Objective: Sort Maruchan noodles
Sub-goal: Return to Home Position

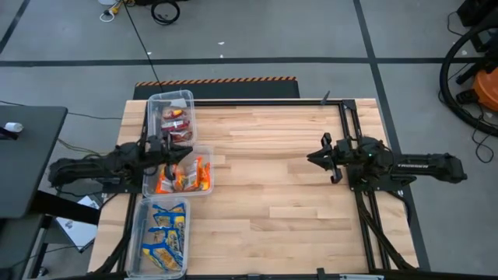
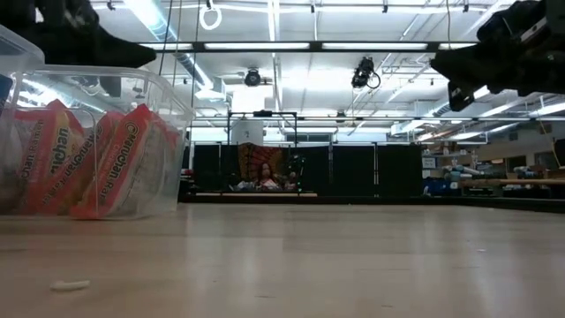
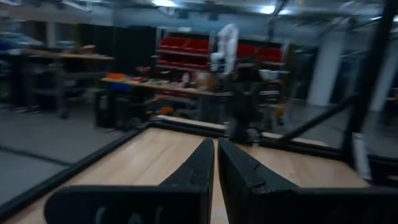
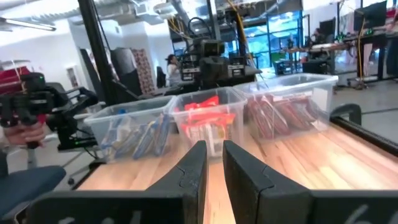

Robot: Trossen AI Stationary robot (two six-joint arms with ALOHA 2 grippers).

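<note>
Three clear bins (image 1: 170,102) hold red, orange and blue noodle packets (image 1: 184,177).

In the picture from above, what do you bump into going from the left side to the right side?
Left arm's gripper over the row of three clear bins holding noodle packets → bare wooden table → right arm's gripper.

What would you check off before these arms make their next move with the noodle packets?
1. Orange packets in the middle bin: ok.
2. Blue packets in the near bin: ok.
3. Red packets in the far bin: ok.
4. Loose packets left on the table: none seen, ok.
5. Left pincer shut, empty, above the middle bin: ok.
6. Right pincer slightly open, empty, over bare wood: ok.
</note>
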